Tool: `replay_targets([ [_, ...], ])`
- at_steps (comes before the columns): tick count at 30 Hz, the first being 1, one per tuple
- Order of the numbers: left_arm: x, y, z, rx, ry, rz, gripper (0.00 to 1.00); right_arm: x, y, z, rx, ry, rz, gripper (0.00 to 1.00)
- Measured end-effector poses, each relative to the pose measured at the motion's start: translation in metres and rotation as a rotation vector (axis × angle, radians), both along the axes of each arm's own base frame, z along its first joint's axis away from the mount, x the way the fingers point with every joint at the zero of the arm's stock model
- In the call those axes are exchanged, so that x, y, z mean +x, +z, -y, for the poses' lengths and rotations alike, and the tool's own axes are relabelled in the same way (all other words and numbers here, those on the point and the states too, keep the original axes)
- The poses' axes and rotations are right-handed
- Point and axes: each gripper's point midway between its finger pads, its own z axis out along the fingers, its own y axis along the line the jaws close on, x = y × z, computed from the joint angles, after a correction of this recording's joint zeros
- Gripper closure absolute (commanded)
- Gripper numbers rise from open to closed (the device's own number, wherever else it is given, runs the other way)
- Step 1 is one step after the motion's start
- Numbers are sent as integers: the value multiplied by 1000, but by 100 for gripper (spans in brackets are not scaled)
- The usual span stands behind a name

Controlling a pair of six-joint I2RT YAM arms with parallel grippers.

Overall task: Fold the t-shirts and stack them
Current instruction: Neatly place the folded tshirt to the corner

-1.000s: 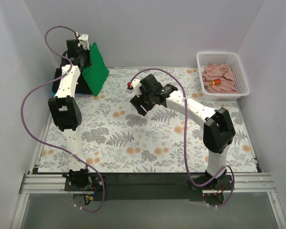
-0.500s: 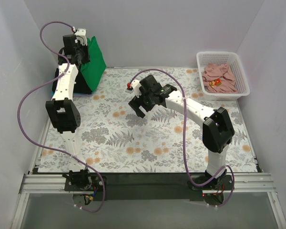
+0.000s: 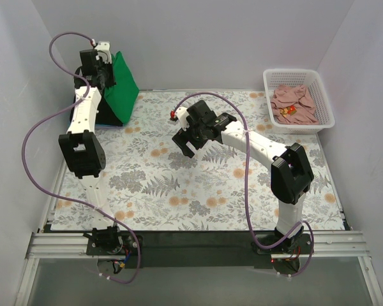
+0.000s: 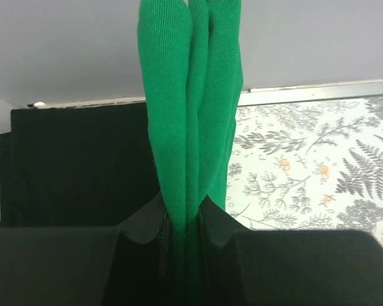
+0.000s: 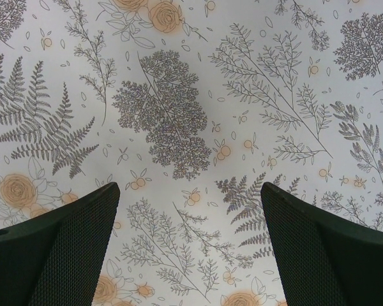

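The left pincer (image 4: 185, 220) is clenched on the green t-shirt (image 4: 188, 108), which hangs bunched at the far left over the black t-shirt (image 4: 76, 166); it should, I think, lower it slowly and flat before letting go. The right pincer (image 5: 188, 191) hovers released over the table (image 5: 179, 95).

Matt, fine-ribbed knit green t-shirt (image 4: 166, 95)

Open room over desk (image 3: 198, 191) middle and near half; right tool (image 3: 185, 146) hangs there, jaws spread, only bare desk beneath. Far-left corner blocked: green t-shirt (image 3: 121, 89) dangling from left tool (image 3: 104, 71), black t-shirt (image 4: 76, 166) below, left wall (image 3: 19, 95) close. Far-right corner: basket (image 3: 302, 129) holding pink t-shirt (image 3: 293, 102), just beside right wall (image 3: 370, 83).
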Motion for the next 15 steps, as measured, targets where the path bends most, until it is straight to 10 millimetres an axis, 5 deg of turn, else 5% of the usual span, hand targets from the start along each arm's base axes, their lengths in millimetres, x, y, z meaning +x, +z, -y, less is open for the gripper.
replay_targets([
  [15, -4, -9, -60, 21, 92, -3, 100, -1, -2, -1, 3, 6, -10, 2],
])
